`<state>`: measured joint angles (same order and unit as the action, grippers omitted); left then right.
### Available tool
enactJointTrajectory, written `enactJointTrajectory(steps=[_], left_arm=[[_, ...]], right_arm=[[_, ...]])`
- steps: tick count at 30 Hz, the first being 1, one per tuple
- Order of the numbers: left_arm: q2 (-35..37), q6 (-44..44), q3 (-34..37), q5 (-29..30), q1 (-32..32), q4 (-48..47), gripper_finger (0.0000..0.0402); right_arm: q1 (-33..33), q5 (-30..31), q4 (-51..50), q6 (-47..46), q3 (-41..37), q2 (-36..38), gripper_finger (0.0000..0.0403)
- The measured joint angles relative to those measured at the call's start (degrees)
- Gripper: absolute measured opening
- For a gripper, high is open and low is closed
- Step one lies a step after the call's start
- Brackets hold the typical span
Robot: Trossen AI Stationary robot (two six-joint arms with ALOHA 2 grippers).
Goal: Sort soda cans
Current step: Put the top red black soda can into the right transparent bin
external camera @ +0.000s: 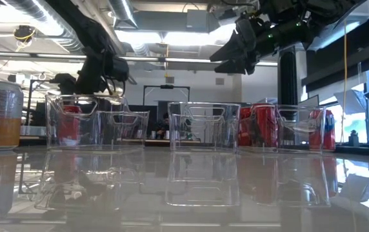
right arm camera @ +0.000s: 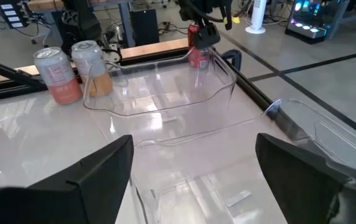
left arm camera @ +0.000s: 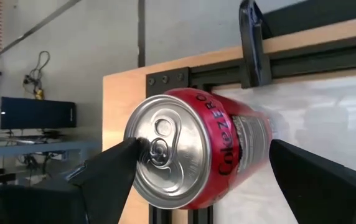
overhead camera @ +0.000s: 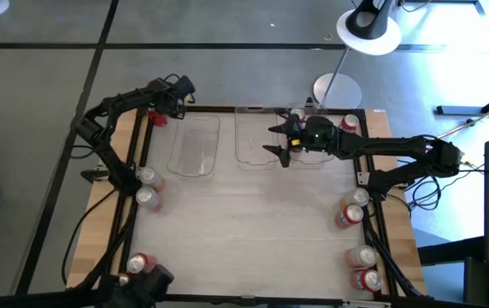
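A red soda can with a silver top stands at the table's far left corner, beside the left clear bin. My left gripper reaches down to it from above, open, one finger on each side of the can's top end. My right gripper hovers open and empty over the middle bin, high above the table. More cans stand along the left edge, the right edge and at both near corners. My left gripper comes at the can's top end from above, slanting. One fingertip shows in front of the lid's rim and the other beside the can's wall. Whether either touches the can I cannot tell. The can stands upright.
Three clear bins stand in a row along the far edge; red cans show in or behind the right one. Black frame rails border the table. The middle and near part of the table is bare.
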<state>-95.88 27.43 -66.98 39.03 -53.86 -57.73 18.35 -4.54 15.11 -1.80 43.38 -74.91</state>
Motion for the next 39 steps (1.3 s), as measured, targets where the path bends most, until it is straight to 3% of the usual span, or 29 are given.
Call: enactJointTrajectory(steps=[10, 21, 39], left_arm=[[0.8, -3.5, 0.0, -5.7, 0.0, -0.2, 0.0347], [6.4, -4.4, 0.2, -12.5, 0.1, 0.3, 0.0347], [6.3, -1.3, 0.1, -9.3, -1.3, -0.8, 0.0347]], right_arm=[[0.0, 0.0, 0.2, 0.0, 0.0, 0.0, 0.0337], [0.0, 0.0, 0.2, 0.0, 0.0, 0.0, 0.0337], [0.0, 0.0, -0.2, 0.2, 0.0, 0.0, 0.0337]])
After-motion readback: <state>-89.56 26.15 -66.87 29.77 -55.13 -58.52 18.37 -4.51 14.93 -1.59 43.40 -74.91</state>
